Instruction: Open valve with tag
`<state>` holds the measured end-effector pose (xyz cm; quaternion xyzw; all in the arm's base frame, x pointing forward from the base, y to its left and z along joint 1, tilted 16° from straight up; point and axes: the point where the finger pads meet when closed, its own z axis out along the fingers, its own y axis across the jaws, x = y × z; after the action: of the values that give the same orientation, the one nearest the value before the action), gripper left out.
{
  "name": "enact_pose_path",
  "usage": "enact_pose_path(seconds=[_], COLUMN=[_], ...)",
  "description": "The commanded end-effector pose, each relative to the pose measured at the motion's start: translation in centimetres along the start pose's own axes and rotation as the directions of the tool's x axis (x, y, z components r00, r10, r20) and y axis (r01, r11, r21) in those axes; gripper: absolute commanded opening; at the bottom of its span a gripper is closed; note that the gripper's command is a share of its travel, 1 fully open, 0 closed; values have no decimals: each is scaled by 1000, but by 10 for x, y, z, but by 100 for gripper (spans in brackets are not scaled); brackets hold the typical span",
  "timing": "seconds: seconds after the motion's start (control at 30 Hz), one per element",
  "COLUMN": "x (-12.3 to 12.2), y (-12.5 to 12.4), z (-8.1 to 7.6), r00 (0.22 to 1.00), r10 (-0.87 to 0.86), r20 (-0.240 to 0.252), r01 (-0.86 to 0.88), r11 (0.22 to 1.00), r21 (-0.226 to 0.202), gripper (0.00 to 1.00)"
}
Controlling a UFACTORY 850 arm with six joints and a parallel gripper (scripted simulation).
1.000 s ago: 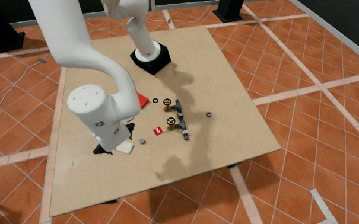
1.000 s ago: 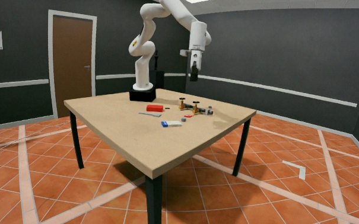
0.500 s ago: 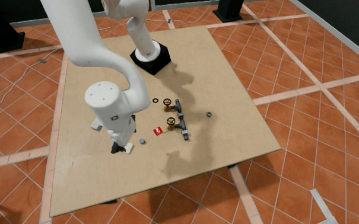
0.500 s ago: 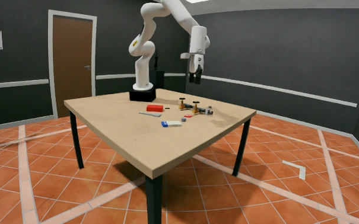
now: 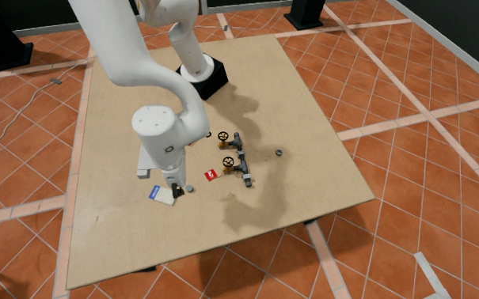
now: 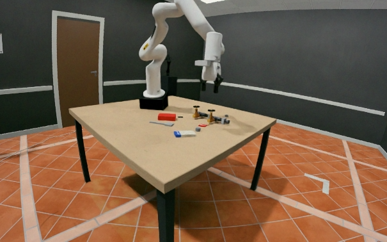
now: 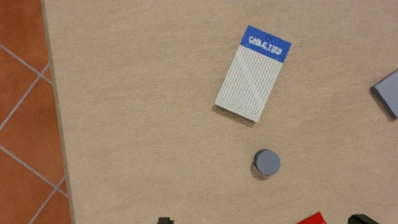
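Two valves with black handwheels stand on a grey pipe near the table's middle: a far valve and a near valve. A red tag lies beside the near valve, chained to it; its number is too small to read here. A corner of the tag shows at the bottom edge of the wrist view. My gripper is open and empty, high above the table, and points down. In the wrist view only its fingertips show at the bottom edge. The valves also show in the exterior view.
A white pack of cable ties with a blue header and a small grey round cap lie under the gripper. A grey flat piece lies at the wrist view's right edge. A red block and another grey cap are on the table. The table edge is at the wrist view's left.
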<state>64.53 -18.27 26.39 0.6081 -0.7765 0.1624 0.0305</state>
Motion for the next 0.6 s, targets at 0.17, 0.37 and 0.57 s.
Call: enact_pose_path(seconds=[0.17,0.37,0.57], x=[-16,-26,-32], y=[15,26,33], z=[6,11,14], r00=[959,892,832], r10=[-284,-452,-555], r20=[14,17,18], r01=[284,452,555], r11=[959,892,832], r21=[2,5,7], gripper=[100,100,100])
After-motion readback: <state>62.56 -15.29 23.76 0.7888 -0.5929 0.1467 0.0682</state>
